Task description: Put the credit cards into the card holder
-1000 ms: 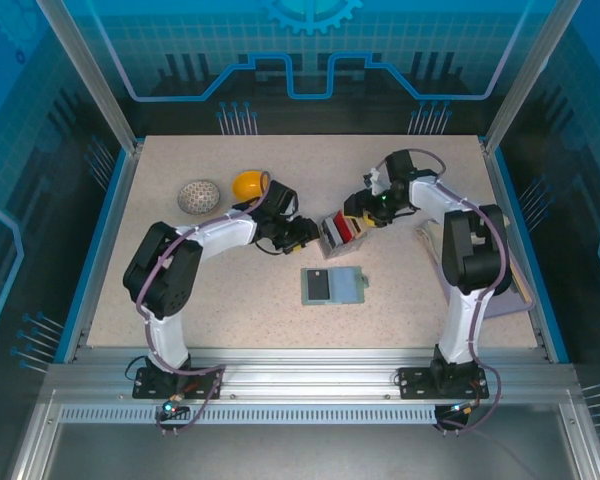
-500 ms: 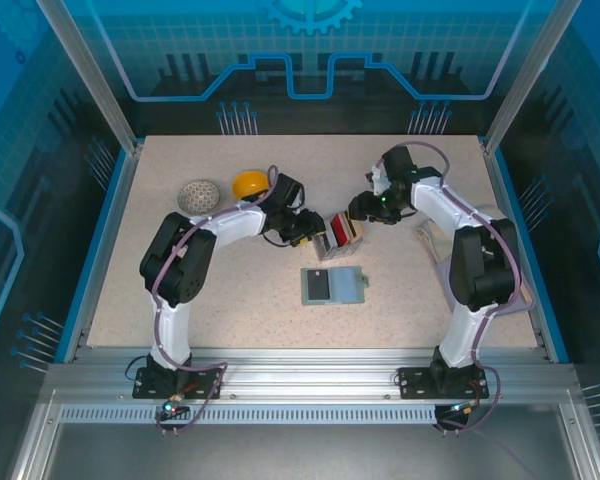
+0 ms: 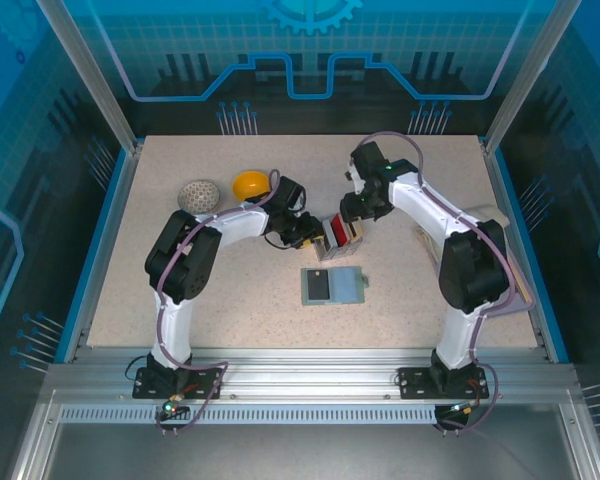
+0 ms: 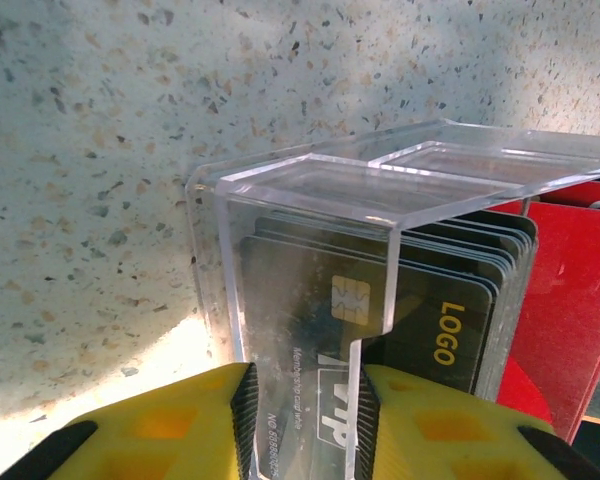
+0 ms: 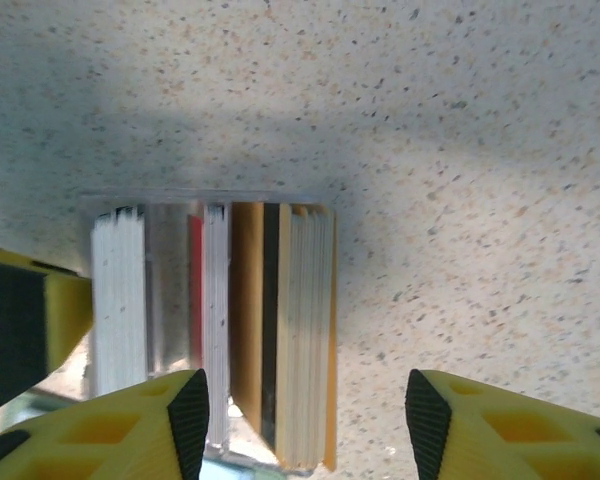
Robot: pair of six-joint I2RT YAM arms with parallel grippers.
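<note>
Cards (image 5: 285, 300) fill a clear rack (image 4: 310, 175) — right gripper (image 5: 305, 395) straddles them, jaws wide; left gripper (image 4: 305, 390) has jaws narrow around its wall, pinching or not we cannot tell.

The top camera gives me a bright, even picture. The bench (image 3: 207, 320) is lit from overhead, the arms throw only short soft shadows, and the enclosure walls around it sit dim and blue. Focus is sharp there, though the frame posts splay outward toward the edges.

On the left wrist feed the clear stand (image 4: 380, 175) catches white glare along its top edges. A hot patch burns on the bench low left. The lettering on the credit cards (image 4: 450, 300) reads clean, while the fingers (image 4: 170, 430) of the left gripper (image 4: 302, 425) look soft.

On the right wrist feed a broad grey shadow crosses the upper left, and the fingers (image 5: 500, 420) of the right gripper (image 5: 300, 420) blur.
</note>
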